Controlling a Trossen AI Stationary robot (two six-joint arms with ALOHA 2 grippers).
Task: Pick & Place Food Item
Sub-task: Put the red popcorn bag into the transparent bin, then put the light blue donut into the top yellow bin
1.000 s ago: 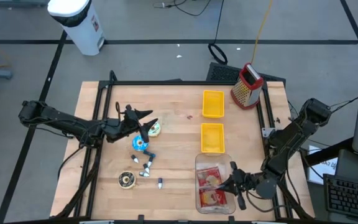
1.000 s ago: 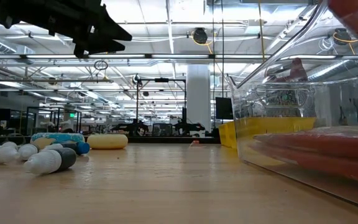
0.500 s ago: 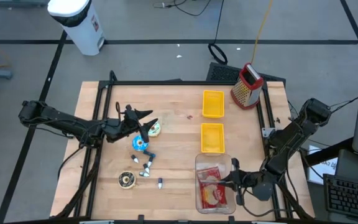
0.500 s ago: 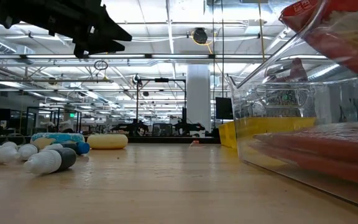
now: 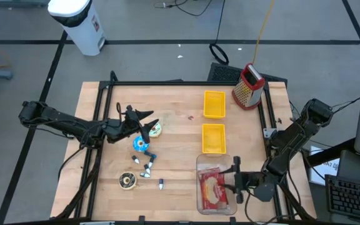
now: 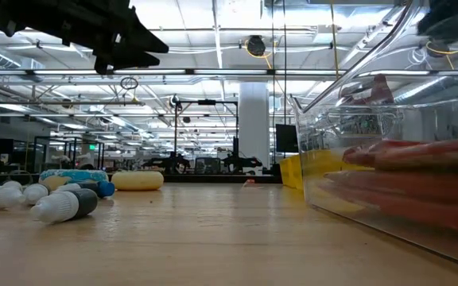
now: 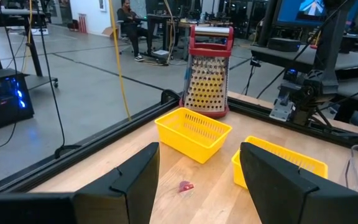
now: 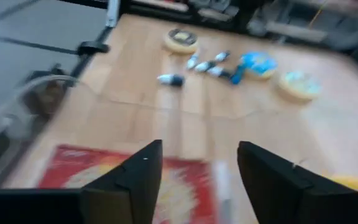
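**Food packet lies in the clear bin, right gripper open above it**

I see the right gripper [image 5: 236, 179] in the lower right of the high view, at the right edge of the clear bin [image 5: 200, 164]. Its fingers [image 8: 124, 180] stand apart and hold nothing. The red food packet [image 5: 212, 189] lies flat inside this bin – in the low view it shows as a red layer behind the transparent wall.

The left gripper [image 5: 147, 122] hangs over the left half of the table, fingers apart and empty, just beside a round blue-and-white item [image 5: 140, 145]. Some small bottles [image 5: 149, 167] lie below it in the frame. Two yellow baskets [image 5: 214, 104] and a red grater [image 5: 249, 85] stand in the upper right – well apart from both grippers.
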